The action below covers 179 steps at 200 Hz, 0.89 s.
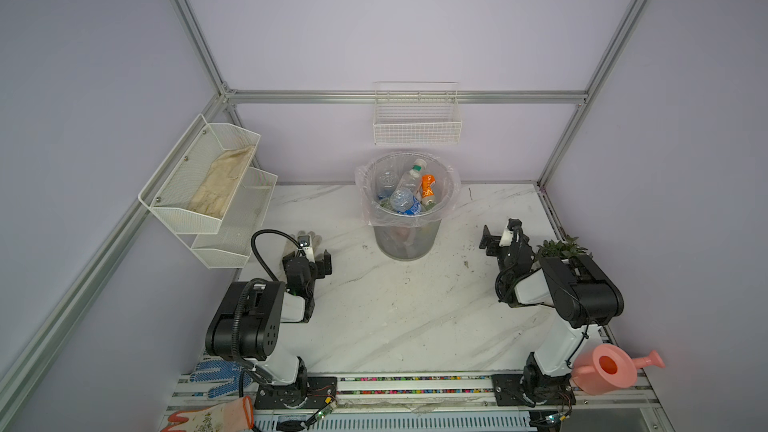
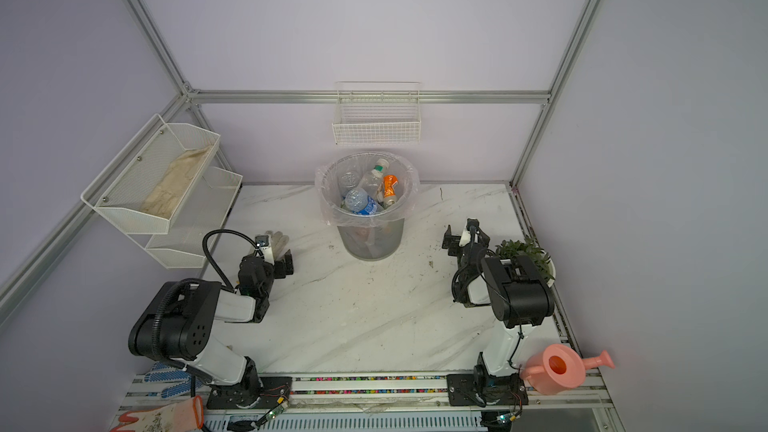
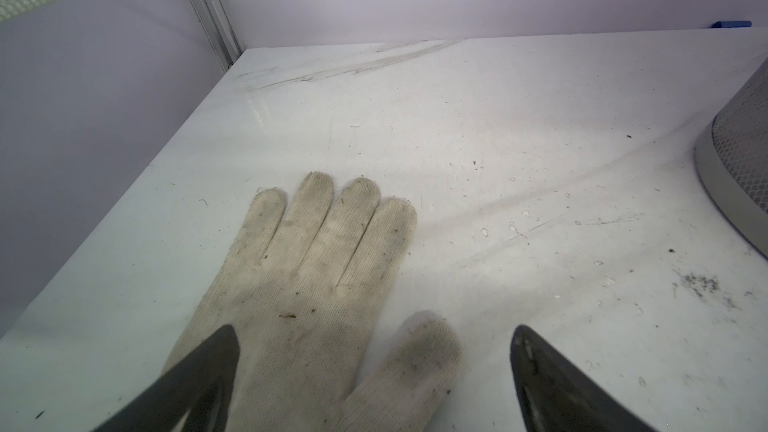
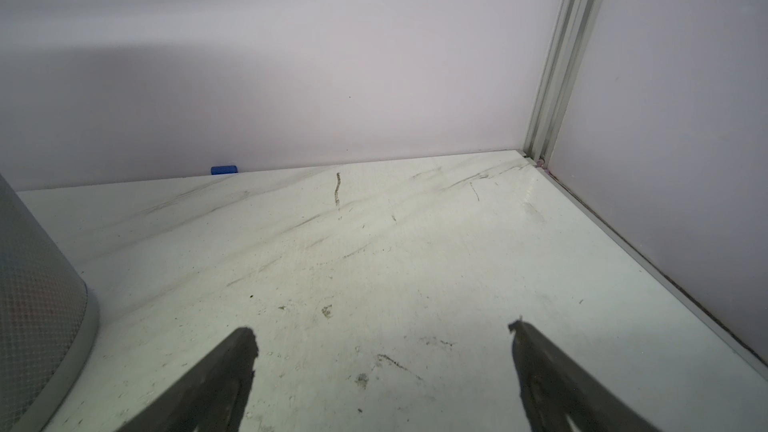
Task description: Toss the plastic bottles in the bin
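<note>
While folded low at either side of the marble-patterned table [image 1: 395,317], shown with both forearms pointing toward the back wall.

Left gripper [image 3: 375,328]: opened wide, gripping nothing, poised over a soiled white knit glove [image 3: 316,268] lying flat on the table. Contact with the glove impossible to judge.

Right gripper [image 4: 382,328]: likewise opened wide and gripping nothing, over bare, scuffed tabletop.

Bin [image 1: 405,243]: upright near the back wall, between the 2 arms and apart from both; grey mesh wall, clear bag folded over the rim.

Plastic bottles [image 1: 405,201]: all those in view lying inside the bin. At least 4 at the top of the pile: 1 blue-labelled, base up; 1 orange-labelled bottle [image 1: 428,189] beside it; 1 clear with a green-and-white neck; 1 clear against the far side. Further shapes dim through the mesh below.

Wire basket [image 1: 417,126]: hung on the back wall above the bin.

2-tier mesh rack [image 1: 178,184]: on the left wall, with a beige cloth [image 1: 222,180] in the upper tier.
</note>
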Available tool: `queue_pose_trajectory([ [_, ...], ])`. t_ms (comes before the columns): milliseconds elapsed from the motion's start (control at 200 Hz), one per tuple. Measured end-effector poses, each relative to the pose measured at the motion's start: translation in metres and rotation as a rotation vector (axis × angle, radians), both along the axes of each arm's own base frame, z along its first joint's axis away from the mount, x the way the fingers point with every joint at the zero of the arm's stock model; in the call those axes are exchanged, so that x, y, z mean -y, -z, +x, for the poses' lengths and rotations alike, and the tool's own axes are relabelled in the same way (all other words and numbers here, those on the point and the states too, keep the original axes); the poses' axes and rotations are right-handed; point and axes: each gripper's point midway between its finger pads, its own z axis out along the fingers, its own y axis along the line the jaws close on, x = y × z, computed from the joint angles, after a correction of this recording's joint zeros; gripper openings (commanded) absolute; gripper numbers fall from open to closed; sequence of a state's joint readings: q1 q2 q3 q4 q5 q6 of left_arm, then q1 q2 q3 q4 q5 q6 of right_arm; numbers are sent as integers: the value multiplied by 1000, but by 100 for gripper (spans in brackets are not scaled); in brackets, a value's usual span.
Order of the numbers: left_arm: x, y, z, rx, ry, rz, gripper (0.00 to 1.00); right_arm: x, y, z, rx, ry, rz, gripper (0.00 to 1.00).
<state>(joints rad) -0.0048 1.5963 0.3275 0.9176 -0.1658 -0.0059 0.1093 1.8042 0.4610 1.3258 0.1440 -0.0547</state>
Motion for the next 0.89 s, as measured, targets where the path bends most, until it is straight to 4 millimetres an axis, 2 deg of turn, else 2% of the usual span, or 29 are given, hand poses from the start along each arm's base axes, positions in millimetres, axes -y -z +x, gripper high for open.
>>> queue_pose_trajectory([
  [895, 1, 0, 0, 0, 5, -2, 100, 2, 0, 0, -1, 9, -1, 97],
])
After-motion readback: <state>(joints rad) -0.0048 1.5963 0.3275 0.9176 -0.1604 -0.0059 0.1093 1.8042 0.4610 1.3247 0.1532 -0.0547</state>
